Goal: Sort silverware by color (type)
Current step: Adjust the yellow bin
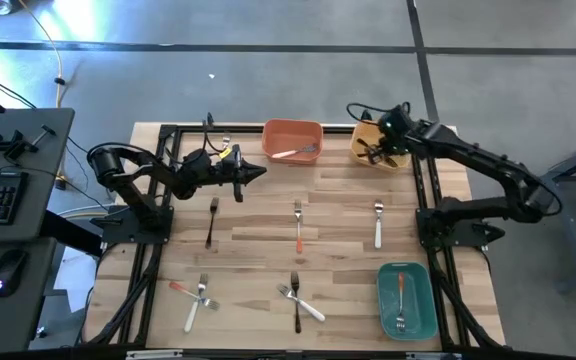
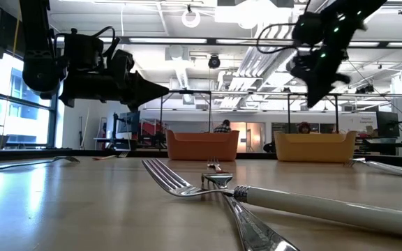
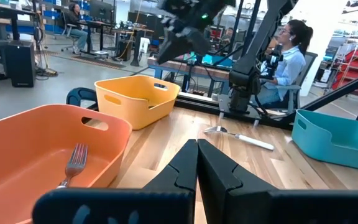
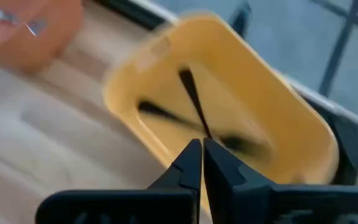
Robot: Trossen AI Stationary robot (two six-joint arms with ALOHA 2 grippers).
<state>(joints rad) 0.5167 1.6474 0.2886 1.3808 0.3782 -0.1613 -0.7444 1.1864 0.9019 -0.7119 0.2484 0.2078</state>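
High view straight down over the whole desk [image 1: 338, 215], low view level at desk height just behind a white-handled fork [image 2: 313, 202], facing the orange bin [image 2: 202, 145], left wrist view level across the table with the orange bin at the left, right wrist view above the yellow bin [image 4: 229, 81]

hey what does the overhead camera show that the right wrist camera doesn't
Only the high view shows the teal bin holding a red-handled fork, the loose forks on the table, and the left gripper, shut, near the orange bin. Only the right wrist view shows the right gripper close up, fingers shut. Both show the yellow bin with black-handled forks inside.
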